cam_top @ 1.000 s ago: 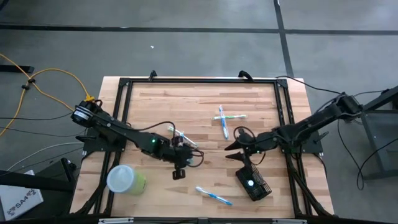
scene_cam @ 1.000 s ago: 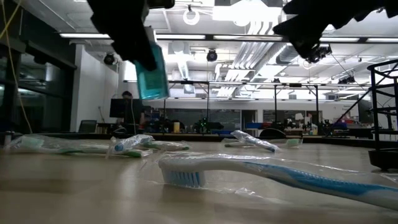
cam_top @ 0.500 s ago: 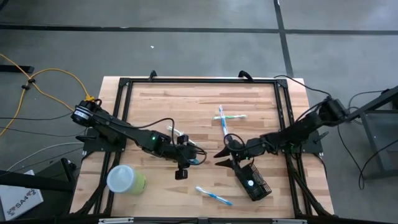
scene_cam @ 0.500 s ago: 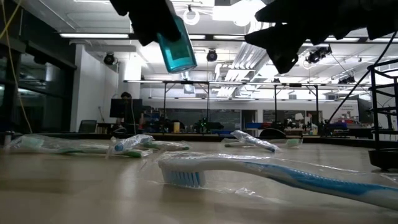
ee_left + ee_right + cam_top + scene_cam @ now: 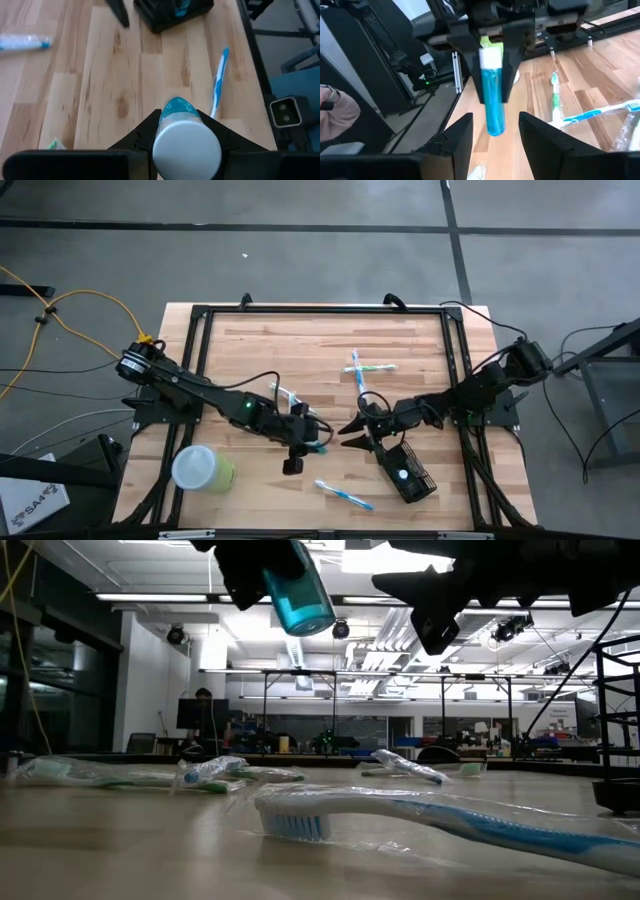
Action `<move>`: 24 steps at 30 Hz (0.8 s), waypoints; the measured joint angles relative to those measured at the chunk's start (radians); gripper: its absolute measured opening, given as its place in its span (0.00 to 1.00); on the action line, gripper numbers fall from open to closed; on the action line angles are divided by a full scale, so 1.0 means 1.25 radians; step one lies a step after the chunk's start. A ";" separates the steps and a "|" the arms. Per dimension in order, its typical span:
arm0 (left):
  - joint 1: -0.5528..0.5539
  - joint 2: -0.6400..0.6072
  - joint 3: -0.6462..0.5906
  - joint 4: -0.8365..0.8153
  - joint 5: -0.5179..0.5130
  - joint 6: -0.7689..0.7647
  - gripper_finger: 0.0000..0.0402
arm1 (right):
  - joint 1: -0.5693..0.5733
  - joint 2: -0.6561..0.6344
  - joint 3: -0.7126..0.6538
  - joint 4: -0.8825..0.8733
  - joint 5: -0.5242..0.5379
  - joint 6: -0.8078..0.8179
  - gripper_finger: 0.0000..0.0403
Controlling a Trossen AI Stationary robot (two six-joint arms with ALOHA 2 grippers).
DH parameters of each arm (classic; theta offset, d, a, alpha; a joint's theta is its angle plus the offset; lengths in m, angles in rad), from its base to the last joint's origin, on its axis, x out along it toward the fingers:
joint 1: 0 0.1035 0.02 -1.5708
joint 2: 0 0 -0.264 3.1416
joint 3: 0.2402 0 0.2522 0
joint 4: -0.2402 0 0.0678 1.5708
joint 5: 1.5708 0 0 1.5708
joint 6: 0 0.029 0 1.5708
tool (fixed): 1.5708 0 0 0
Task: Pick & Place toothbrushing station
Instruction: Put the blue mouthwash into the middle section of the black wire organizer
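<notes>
The toothbrushing station (image 5: 405,471) is sitting near your parted right gripper (image 5: 348,433), risking dropping the blue tube (image 5: 491,95) the left gripper (image 5: 312,441) is clamping.

Bare counter (image 5: 250,350) at far left is open for passing. Mid-counter is crowded: left hand (image 5: 318,443) gripping blue tube (image 5: 314,442) faces splayed right hand (image 5: 349,432) beside toothbrushing station (image 5: 407,473); toothbrush (image 5: 343,495) lies near front.

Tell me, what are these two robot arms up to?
The left gripper holds a blue tube with a white cap in the air above the wooden table. The right gripper hangs open, facing the tube. The black mesh holder sits on the table under the right arm; wrapped toothbrushes lie scattered.
</notes>
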 joint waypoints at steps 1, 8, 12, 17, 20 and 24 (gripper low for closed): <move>0.000 0.000 0.000 0.010 0.000 0.008 0.23 | 0.001 0.000 0.000 -0.002 0.000 0.002 0.38; 0.012 0.000 0.000 0.055 -0.001 0.043 0.23 | 0.008 0.000 0.000 -0.002 0.000 0.009 0.38; 0.022 0.000 0.000 0.055 -0.004 0.043 0.23 | 0.008 0.000 0.000 -0.003 -0.001 0.019 0.38; 0.026 0.000 0.000 0.069 -0.004 0.042 0.23 | 0.008 0.000 0.000 -0.008 -0.001 0.020 0.38; 0.032 0.000 0.000 0.077 -0.003 0.042 0.23 | 0.008 0.000 0.000 -0.009 -0.001 0.020 0.38; 0.040 0.000 0.000 0.088 -0.003 0.042 0.23 | 0.008 0.022 0.004 -0.007 -0.001 0.024 0.38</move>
